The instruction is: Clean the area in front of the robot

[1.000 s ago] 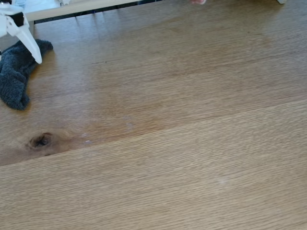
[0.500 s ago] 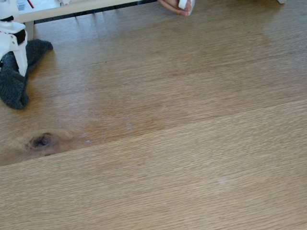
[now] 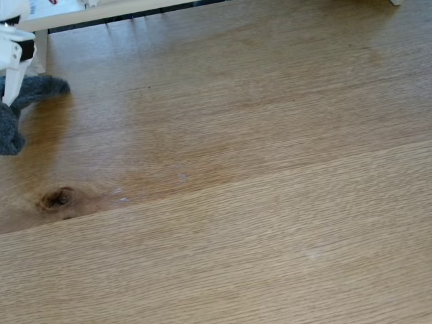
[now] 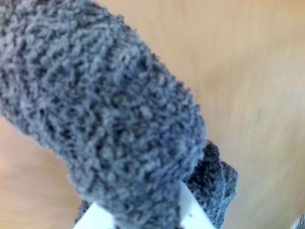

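1. At the far left edge of the fixed view, the gripper (image 3: 9, 94) of the white robot (image 3: 15, 50) points down onto a dark grey fuzzy cloth (image 3: 30, 90).
2. Seen from the wrist view, the gripper (image 4: 147, 217) is pinching the cloth (image 4: 105, 119), which bulges out beyond the white finger (image 4: 193, 214) and hangs over the blurred wood.
3. Further right in the fixed view lies the area (image 3: 202, 155): a light oak-grain patch of the desk (image 3: 283, 256) with a darker amber stain.
4. A dark oval knot (image 3: 57, 198) sits below the cloth, with whitish specks (image 3: 120, 196) just to its right.
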### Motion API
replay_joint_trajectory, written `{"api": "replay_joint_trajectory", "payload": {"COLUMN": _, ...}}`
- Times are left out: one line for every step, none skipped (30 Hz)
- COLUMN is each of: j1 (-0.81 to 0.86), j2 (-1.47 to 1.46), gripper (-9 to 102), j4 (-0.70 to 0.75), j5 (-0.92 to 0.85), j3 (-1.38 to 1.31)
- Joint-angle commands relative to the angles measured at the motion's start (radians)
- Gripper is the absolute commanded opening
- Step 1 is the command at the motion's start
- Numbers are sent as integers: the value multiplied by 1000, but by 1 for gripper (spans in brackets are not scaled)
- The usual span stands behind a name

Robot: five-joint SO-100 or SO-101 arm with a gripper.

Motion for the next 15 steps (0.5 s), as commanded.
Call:
{"api": "replay_joint_trajectory", "payload": {"j1": -279, "j2": 417, "gripper": 0, "j4": 84, "j5": 54, "j3": -38}}
{"api": "replay_joint_trajectory", "payload": {"j1": -351, "j2": 477, "gripper": 0, "j4": 132, "j5": 55, "j3": -38}}
{"api": "replay_joint_trajectory", "payload": {"j1": -420, "j2": 529, "gripper": 0, "j4": 178, "j5": 58, "j3": -38}}
{"api": "replay_joint_trajectory", "payload": {"j1": -485, "j2": 566, "gripper": 0, "j4": 225, "j5": 63, "j3": -38}}
{"api": "replay_joint_trajectory", "payload": {"j1": -545, "j2": 594, "gripper": 0, "j4": 264, "j5": 72, "j3": -38}}
{"api": "replay_joint_trajectory", "payload": {"j1": -598, "j2": 611, "gripper": 0, "j4": 299, "j5": 83, "j3": -38}}
{"api": "replay_joint_trajectory", "payload": {"j1": -650, "j2": 620, "gripper": 0, "j4": 331, "j5": 92, "j3": -38}}
{"api": "replay_joint_trajectory", "payload": {"j1": -701, "j2": 623, "gripper": 0, "j4": 360, "j5": 106, "j3": -38}}
{"api": "replay_joint_trajectory", "payload": {"j1": -746, "j2": 623, "gripper": 0, "j4": 380, "j5": 126, "j3": -38}}
{"api": "replay_joint_trajectory", "payload": {"j1": -792, "j2": 617, "gripper": 0, "j4": 396, "j5": 146, "j3": -38}}
{"api": "replay_joint_trajectory", "payload": {"j1": -833, "j2": 607, "gripper": 0, "j4": 407, "j5": 163, "j3": -38}}
{"api": "replay_joint_trajectory", "payload": {"j1": -868, "j2": 589, "gripper": 0, "j4": 407, "j5": 183, "j3": -38}}
{"api": "replay_joint_trajectory", "payload": {"j1": -893, "j2": 557, "gripper": 0, "j4": 388, "j5": 202, "j3": -38}}
{"api": "replay_joint_trajectory", "payload": {"j1": -907, "j2": 515, "gripper": 0, "j4": 354, "j5": 222, "j3": -40}}
{"api": "replay_joint_trajectory", "payload": {"j1": -916, "j2": 472, "gripper": 0, "j4": 307, "j5": 241, "j3": -41}}
